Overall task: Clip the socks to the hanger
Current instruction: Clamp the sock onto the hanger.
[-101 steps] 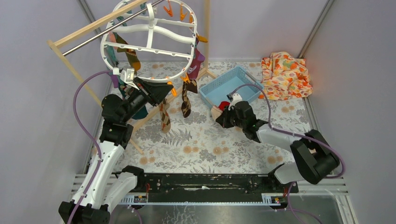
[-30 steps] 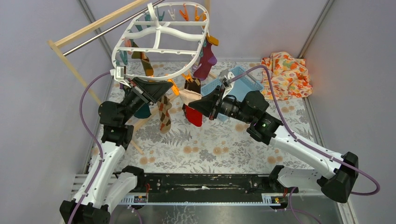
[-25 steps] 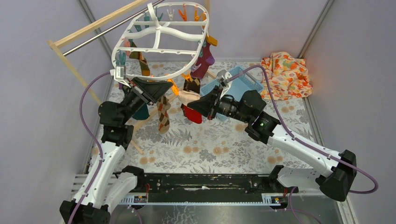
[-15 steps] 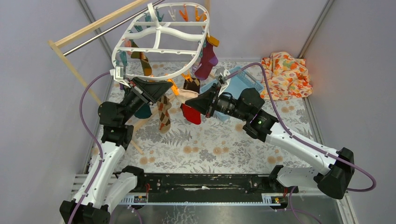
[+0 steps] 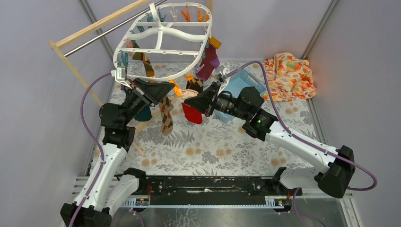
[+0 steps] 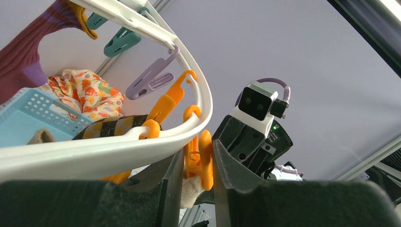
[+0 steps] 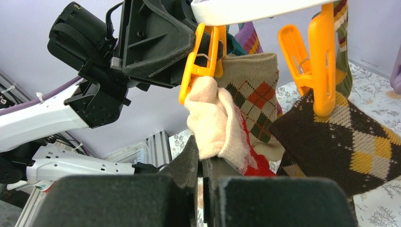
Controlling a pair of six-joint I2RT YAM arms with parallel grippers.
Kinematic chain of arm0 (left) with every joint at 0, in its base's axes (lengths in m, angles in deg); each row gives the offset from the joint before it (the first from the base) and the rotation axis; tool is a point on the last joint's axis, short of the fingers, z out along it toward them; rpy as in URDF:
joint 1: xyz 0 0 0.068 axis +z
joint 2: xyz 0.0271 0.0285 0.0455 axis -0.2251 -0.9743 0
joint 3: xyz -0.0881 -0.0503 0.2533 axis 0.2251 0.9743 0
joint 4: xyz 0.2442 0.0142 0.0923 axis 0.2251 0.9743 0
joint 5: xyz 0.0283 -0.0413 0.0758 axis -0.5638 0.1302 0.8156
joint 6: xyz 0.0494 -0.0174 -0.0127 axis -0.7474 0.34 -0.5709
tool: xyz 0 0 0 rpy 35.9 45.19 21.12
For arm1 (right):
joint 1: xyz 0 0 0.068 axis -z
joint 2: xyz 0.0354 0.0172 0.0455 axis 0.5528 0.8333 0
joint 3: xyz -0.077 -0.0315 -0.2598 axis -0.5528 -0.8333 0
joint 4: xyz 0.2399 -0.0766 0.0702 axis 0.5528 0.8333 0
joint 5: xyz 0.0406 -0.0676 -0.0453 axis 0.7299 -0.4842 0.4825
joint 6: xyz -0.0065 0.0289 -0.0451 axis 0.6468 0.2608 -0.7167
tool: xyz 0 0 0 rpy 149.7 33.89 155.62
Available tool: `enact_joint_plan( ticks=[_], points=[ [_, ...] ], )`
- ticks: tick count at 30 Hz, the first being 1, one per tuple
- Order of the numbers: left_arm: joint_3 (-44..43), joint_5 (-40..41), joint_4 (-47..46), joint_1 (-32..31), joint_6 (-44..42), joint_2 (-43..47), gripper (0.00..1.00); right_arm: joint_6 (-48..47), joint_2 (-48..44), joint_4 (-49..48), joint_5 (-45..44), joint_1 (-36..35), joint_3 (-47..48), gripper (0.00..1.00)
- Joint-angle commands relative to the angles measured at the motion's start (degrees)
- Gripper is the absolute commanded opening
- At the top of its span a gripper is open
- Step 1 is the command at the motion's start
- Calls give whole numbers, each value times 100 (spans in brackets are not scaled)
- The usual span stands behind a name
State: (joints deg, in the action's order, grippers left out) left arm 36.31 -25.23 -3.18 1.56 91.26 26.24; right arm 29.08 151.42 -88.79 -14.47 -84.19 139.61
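Observation:
The white oval hanger (image 5: 161,29) hangs at the back left with several socks clipped to it. My left gripper (image 5: 171,90) (image 6: 195,158) is shut on an orange peg (image 6: 204,158) (image 7: 201,61) under the hanger's near rim (image 6: 94,151), squeezing it. My right gripper (image 5: 193,101) (image 7: 202,158) is shut on a red sock (image 5: 191,114) by its cream cuff (image 7: 213,123). The cuff's top edge touches the lower end of that peg. A second orange peg (image 7: 317,61) beside it holds a brown argyle sock (image 7: 340,151).
A wooden rack with a metal rod (image 5: 80,35) carries the hanger. A blue basket (image 5: 242,84) stands behind my right arm, and an orange floral cloth (image 5: 288,75) lies at the back right. A maroon-purple sock (image 5: 208,61) and a cream argyle sock (image 5: 165,116) dangle close by.
My right arm lifted the red sock from beside the basket and carried it left, until the cuff reached the peg. The hanger swung right earlier. My left arm held still over the last second.

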Motion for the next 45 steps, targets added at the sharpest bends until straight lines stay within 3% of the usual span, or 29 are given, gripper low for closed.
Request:
enact_joint_plan(
  ticks=[1,13,40,41,45],
  points=[
    [-5,-256,-241,30,46,57,0,24,-86,-559,81,-43,288,0],
    [-22,-254,-247,28,73,78,0,-32,-388,-621,-141,-43,-3,0],
    [-124,-460,-264,29,185,81,0,78,134,-793,116,-44,408,0],
    [-129,-485,-264,28,174,84,3,86,162,-805,135,-45,432,0],
    [-120,-438,-226,28,96,161,35,106,212,-831,162,-39,462,0]
  ],
)
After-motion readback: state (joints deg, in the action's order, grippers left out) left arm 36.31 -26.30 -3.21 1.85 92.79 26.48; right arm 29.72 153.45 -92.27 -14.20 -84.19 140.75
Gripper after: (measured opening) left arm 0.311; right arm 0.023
